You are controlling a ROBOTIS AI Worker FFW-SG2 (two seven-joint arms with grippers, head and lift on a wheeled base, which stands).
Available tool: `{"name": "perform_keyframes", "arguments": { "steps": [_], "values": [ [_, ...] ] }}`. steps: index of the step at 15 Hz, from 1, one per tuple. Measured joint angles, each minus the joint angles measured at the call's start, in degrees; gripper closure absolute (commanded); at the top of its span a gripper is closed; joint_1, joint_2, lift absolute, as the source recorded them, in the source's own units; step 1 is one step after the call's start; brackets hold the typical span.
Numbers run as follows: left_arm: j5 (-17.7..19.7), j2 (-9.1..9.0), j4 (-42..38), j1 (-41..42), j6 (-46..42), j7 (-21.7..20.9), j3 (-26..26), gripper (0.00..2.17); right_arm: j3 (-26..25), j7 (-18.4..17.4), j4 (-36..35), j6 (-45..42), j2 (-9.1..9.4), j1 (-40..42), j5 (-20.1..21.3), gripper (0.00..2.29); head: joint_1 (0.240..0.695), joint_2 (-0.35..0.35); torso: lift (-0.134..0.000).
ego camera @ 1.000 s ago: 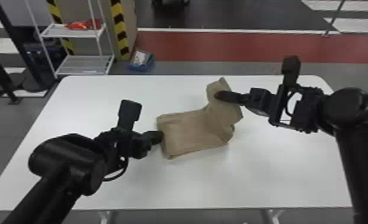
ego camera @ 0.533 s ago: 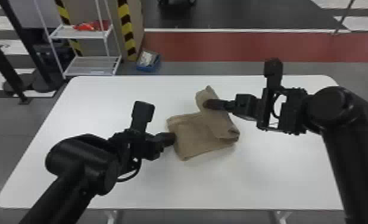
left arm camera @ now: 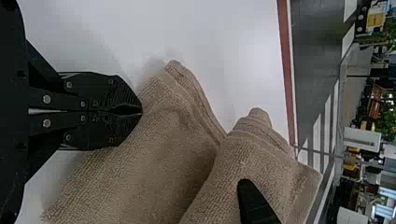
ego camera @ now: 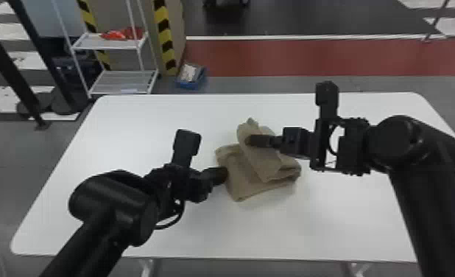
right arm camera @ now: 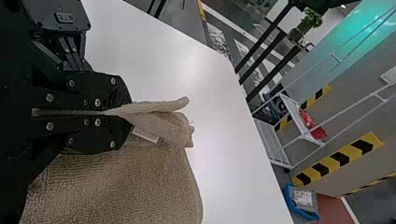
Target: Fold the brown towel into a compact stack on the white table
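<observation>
Head view: at the left, a white rack (ego camera: 109,43) stands on the floor beyond the tabletop's (ego camera: 127,121) far left corner, with something red (ego camera: 122,34) on its upper shelf. Right of it come a column with black-and-yellow stripes (ego camera: 164,35) and, near its foot, a blue bin (ego camera: 190,85) on the floor, with something pale inside.

On the near side, the left arm comes in from the bottom edge, and the left tool (ego camera: 224,175) is at the left edge of the brown towel (ego camera: 237,186). The left wrist view has the left tool (left arm camera: 141,113) with its two fingers pressed together, tips against the towel's edge and no cloth between them.

The towel lies on the middle of the white tabletop, its left part folded flat in layers. Its right part is raised and leans over the layers, with a rolled fold at the right end.

To the right, the right tool (ego camera: 249,140) has the raised part. In the right wrist view, the right tool (right arm camera: 130,114) pinches the cloth between its fingers, with a small white label (right arm camera: 145,134) just beside the grip.
</observation>
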Motion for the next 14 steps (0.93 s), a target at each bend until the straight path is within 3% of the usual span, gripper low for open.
{"name": "perform_keyframes", "arguments": {
  "steps": [9, 10, 11, 12, 14],
  "values": [
    [-0.21, 0.01, -2.15, 1.7, 0.78, -0.07, 0.49, 2.15, 3.93, -0.84, 0.76, -3.01, 1.85, 1.36, 3.42, 1.19, 0.695, 0.09, -0.12],
    [-0.21, 0.01, -2.17, 1.71, 0.79, -0.08, 0.49, 2.15, 4.29, -0.86, 0.88, -3.28, 1.93, 1.37, 3.69, 1.03, 0.695, 0.092, -0.12],
    [-0.24, 0.01, -2.17, 1.71, 0.79, -0.09, 0.5, 2.15, 4.77, -1.12, 1.04, -3.44, 1.98, 1.38, 4.15, 0.7, 0.695, 0.093, -0.12],
    [-0.28, 0.01, -2.17, 1.72, 0.79, -0.13, 0.54, 2.15, 5.36, -1.42, 1.19, -3.51, 2.01, 1.38, 4.83, 0.13, 0.695, 0.093, -0.12],
    [-0.29, 0.01, -2.17, 1.7, 0.78, -0.21, 0.65, 2.15, 5.98, -1.39, 1.6, -3.94, 2.01, 1.38, 5.59, 0.0, 0.695, 0.095, -0.12]
  ]
}}
